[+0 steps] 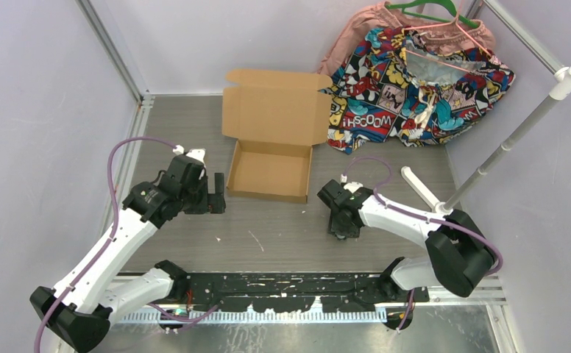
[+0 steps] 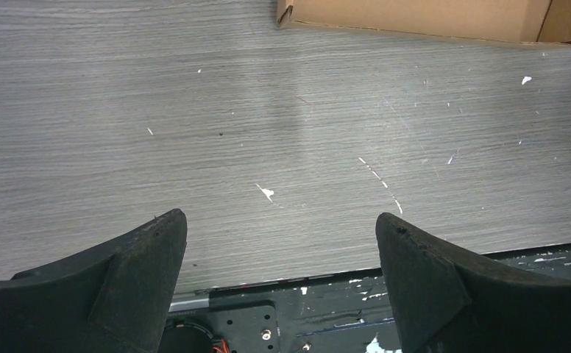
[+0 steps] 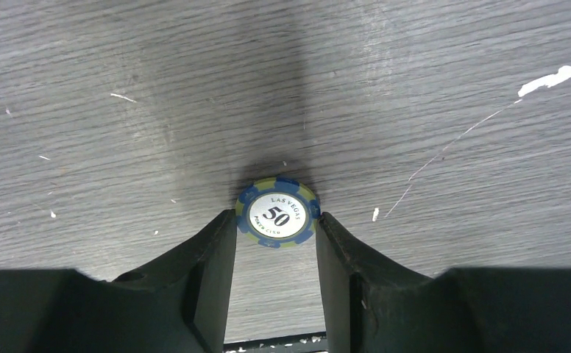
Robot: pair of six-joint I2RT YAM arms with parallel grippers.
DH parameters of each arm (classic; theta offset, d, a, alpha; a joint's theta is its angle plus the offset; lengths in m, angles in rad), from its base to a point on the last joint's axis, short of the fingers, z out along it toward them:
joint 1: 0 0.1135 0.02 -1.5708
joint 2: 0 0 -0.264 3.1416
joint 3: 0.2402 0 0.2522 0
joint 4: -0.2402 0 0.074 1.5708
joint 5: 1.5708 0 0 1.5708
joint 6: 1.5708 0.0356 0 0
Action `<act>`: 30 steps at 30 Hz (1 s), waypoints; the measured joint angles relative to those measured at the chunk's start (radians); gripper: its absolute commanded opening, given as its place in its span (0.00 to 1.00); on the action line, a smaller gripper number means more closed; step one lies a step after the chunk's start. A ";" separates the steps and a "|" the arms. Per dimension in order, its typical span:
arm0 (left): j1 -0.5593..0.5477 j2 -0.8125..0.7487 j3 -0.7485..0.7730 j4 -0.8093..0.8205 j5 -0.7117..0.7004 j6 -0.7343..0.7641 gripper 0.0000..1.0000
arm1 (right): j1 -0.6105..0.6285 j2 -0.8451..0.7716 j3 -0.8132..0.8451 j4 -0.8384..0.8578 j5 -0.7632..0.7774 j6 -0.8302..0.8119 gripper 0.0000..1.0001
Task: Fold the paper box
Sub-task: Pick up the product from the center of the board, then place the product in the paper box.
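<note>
The paper box point(image 1: 268, 170) is plain brown cardboard, a shallow tray at mid-table with its lid flap open and standing up behind it. Only its near wall point(image 2: 415, 18) shows at the top of the left wrist view. My left gripper point(image 1: 218, 193) hovers just left of the tray's front corner, and its jaws point(image 2: 281, 224) stand wide open over bare table. My right gripper point(image 1: 339, 232) points down at the table to the right of the box. Its fingers point(image 3: 277, 218) are closed against both sides of a blue-and-green poker chip point(image 3: 276, 213) marked 50.
A colourful comic-print cloth point(image 1: 415, 81) lies at the back right, with a pink garment behind it and hangers on it. A white pole point(image 1: 518, 132) leans along the right side. The black base rail point(image 1: 290, 283) runs across the near edge.
</note>
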 measured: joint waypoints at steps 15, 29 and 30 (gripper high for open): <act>0.000 0.000 0.000 0.002 -0.010 0.000 1.00 | 0.000 0.028 0.199 -0.097 0.020 -0.042 0.32; 0.000 0.000 0.000 0.002 -0.024 0.004 1.00 | 0.000 0.219 0.569 -0.172 0.037 -0.136 0.33; 0.000 0.000 0.000 0.002 -0.024 0.004 1.00 | 0.000 0.242 0.601 -0.179 0.038 -0.145 0.33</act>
